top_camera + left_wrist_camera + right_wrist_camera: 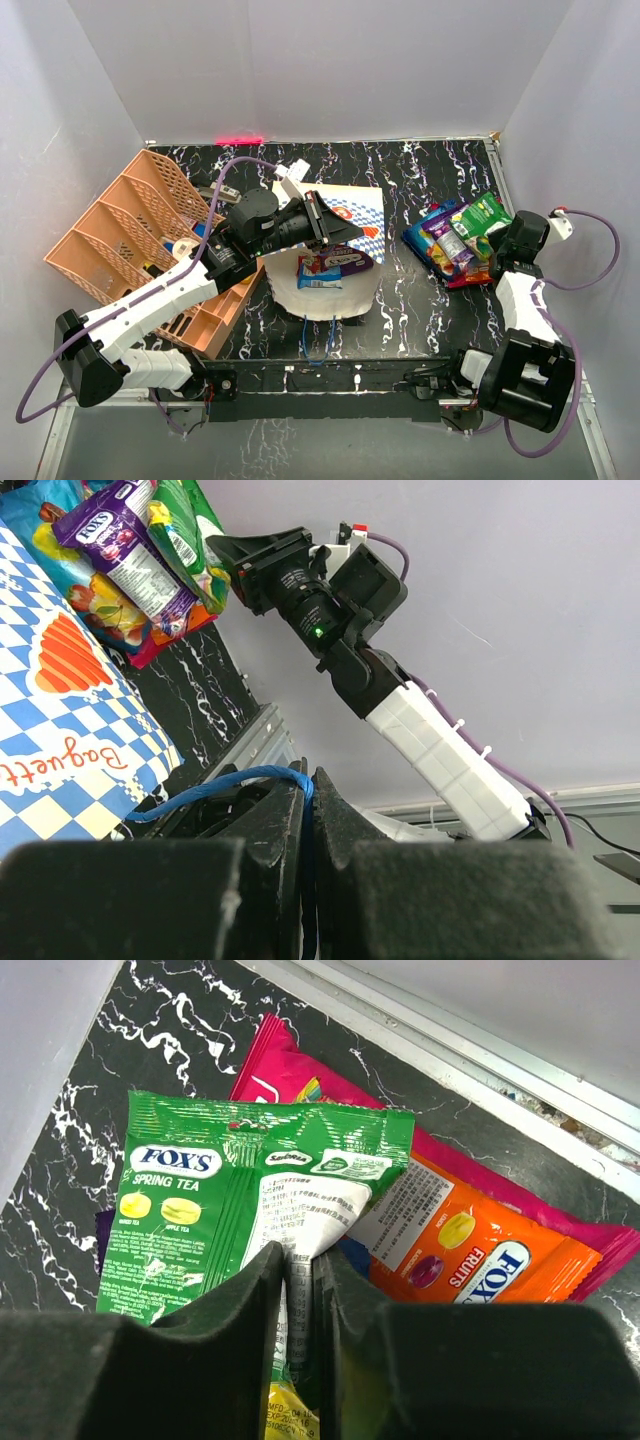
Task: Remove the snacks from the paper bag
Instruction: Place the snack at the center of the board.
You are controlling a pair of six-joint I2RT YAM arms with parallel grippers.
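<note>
left fingers [270,830] and right fingers [250,1300] both pinched closed

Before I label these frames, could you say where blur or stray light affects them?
Top external: sharp and evenly lit, with a pink glow at the back of the table. Left wrist: the left end effector, shut on the blue cord, is a dark blur; the paper bag is sharp. Right wrist: the right end effector is blurred, the green packet crisp.
</note>
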